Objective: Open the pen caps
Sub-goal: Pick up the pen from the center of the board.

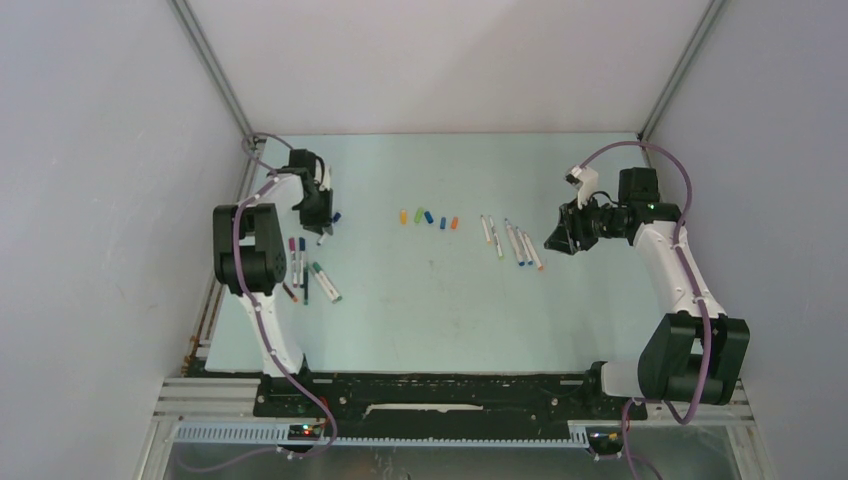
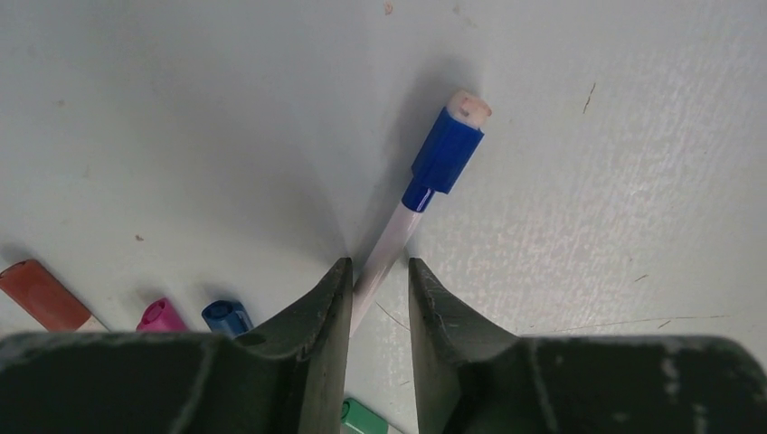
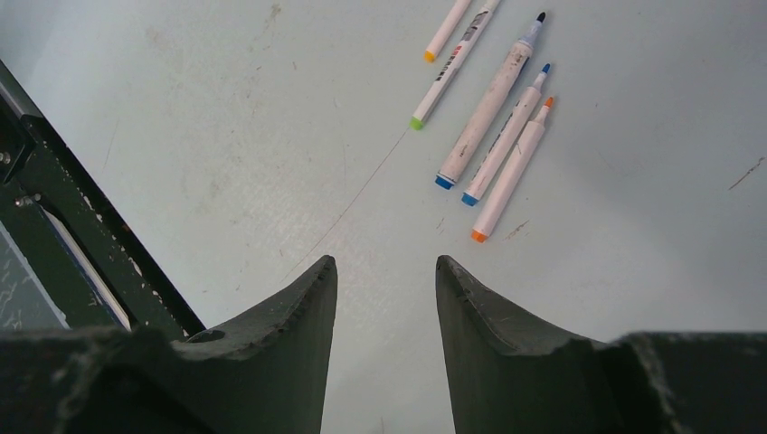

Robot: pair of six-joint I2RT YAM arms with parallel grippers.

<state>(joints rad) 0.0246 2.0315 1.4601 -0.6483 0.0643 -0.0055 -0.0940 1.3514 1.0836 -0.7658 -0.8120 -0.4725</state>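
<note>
A white pen (image 2: 391, 242) with a blue pen cap (image 2: 449, 149) on its far end lies on the table. My left gripper (image 2: 380, 267) straddles its barrel; the left finger touches it and a small gap shows at the right finger, so the jaws stand narrowly open. In the top view this gripper (image 1: 318, 224) is at the far left. Several loose pen caps (image 1: 428, 217), yellow, green, blue and orange, lie in a row mid-table. My right gripper (image 3: 384, 262) hovers open and empty near several uncapped pens (image 3: 493, 108).
More capped pens (image 1: 305, 270) lie left of centre by the left arm; their red-brown (image 2: 36, 294), pink (image 2: 161, 316), blue (image 2: 226, 316) and green (image 2: 366, 419) caps show around my left fingers. The uncapped pens (image 1: 515, 242) lie just left of the right gripper (image 1: 557, 240).
</note>
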